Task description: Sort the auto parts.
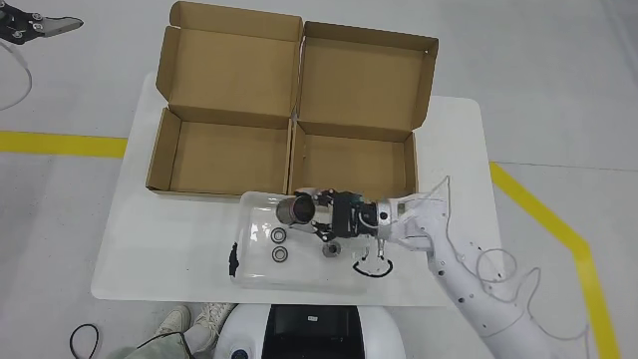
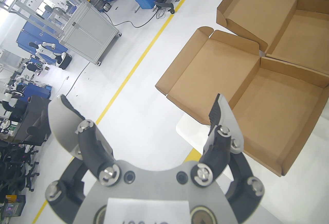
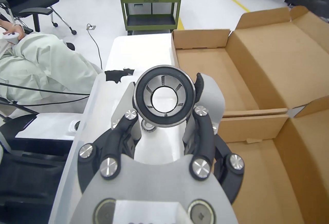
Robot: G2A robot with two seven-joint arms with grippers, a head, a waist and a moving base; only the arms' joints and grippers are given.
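- Transfer of a single part is judged to be the step in hand. A large hollow cylindrical part is clamped between the fingers of the right gripper (image 3: 165,96) and appears lifted off the clear plastic tray (image 1: 299,271).
- In the top view the cylindrical part is seen low in the frame, just left of centre. It is over the tray's upper edge and just below the right cardboard box (image 1: 354,165).
- Two small bearings (image 1: 280,244) and one further small part (image 1: 332,249) lie in the tray. The right cardboard box and the left cardboard box (image 1: 224,158) are seen with nothing in them, so the sorting is judged to be at an early stage.
- The left gripper (image 2: 140,106) is held with its fingers spread wide and nothing between them. In the top view it sits at the upper left of the frame (image 1: 40,26), off the white table (image 1: 150,249).
- Next, the cylindrical part needs to be carried over a box's near wall, lowered inside and released. Enough height must be kept to clear that wall. Which box is meant for it cannot be told.
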